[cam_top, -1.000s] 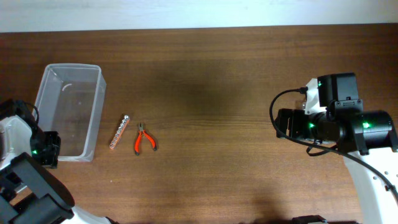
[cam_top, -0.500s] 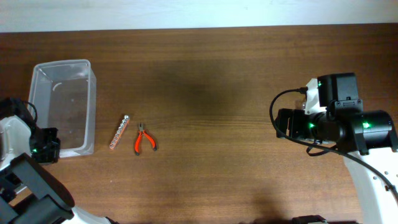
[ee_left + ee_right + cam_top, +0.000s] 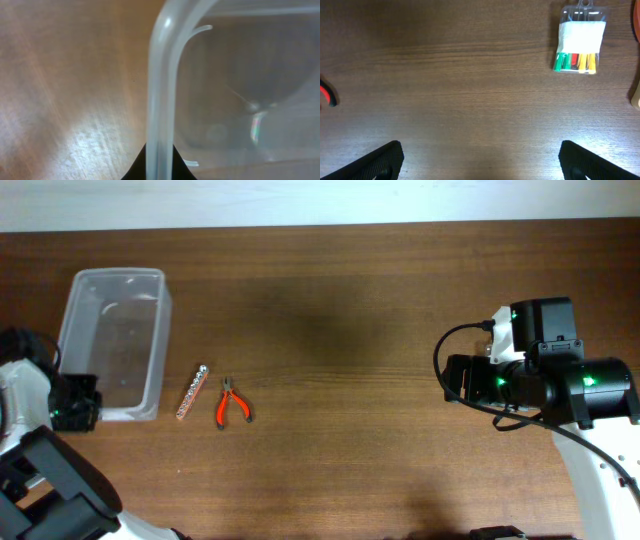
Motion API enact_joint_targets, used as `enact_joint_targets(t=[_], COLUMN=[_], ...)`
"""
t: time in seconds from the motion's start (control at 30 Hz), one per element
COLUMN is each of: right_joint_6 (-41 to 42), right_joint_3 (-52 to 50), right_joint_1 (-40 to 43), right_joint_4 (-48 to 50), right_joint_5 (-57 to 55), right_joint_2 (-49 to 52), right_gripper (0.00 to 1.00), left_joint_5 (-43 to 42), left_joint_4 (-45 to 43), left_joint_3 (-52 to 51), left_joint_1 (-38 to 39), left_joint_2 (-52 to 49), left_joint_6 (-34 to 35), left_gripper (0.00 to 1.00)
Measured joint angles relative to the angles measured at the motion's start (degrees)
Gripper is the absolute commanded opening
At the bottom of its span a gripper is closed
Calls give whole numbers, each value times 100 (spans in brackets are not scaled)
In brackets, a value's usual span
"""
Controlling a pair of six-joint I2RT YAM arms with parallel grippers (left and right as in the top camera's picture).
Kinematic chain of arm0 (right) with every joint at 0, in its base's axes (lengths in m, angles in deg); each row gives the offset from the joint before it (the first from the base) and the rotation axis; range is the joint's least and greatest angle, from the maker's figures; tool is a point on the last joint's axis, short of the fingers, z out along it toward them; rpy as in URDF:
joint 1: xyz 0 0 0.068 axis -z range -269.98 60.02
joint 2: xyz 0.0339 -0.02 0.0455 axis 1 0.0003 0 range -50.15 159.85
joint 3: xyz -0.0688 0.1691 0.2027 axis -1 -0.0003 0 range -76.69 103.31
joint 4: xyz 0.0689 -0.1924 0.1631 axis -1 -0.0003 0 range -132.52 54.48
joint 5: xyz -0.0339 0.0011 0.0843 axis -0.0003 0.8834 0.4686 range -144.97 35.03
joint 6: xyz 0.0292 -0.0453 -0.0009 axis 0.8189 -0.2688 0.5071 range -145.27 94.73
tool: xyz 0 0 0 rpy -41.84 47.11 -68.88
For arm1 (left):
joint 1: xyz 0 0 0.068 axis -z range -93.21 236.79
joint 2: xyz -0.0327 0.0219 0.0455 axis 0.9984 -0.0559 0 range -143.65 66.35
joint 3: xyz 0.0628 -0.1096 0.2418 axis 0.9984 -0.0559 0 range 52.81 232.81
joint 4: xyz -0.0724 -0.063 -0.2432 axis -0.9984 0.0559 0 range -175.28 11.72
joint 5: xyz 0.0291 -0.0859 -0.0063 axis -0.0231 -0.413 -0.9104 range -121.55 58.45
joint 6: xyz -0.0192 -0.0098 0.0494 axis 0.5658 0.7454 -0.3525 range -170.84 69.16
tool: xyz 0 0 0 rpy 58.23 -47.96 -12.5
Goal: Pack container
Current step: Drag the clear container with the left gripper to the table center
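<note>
Left gripper (image 3: 77,402): closed onto the rim of the container (image 3: 118,272) at its near-left corner. The left wrist view shows it best: dark fingertips (image 3: 136,174) either side of the rim (image 3: 159,100), which runs straight up the frame. Only the tips are in shot. Overhead you can't see the pinch itself, just the gripper butted against that corner.

Container sits upright at the far left of the table (image 3: 330,310), long axis running away from the robot. Nothing visible inside.

Just right of it: a small studded bar (image 3: 192,392), then red-handled pliers (image 3: 232,404) beside that. Both lie on the wood, apart from the tub.

Right gripper (image 3: 482,157): wide open, holding nothing, fingers at the bottom corners of its own view, bare wood between. Well apart from the tub, on the right side.

Only the right wrist view shows a clear packet of coloured bits (image 3: 581,40), plus a scrap of red (image 3: 327,95) at its left edge.
</note>
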Motion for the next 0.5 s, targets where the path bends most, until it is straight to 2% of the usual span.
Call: enact_joint_targets(t=[0.3, 0.5], right_joint_6=[0, 4], right_joint_3=[0, 125], right_joint_1=[0, 0], right_joint_4=[177, 267], right_joint_5=[-446, -767], right_joint_2=[-2, -28], right_gripper=[99, 99], left_joint_5=[-15, -17], left_joint_4=[-328, -398], left_joint_3=[667, 1060], left_joint_1=[1064, 2275], left_joint_2=[675, 1296], left_joint_6=[-1241, -2328], left_gripper=[2, 2])
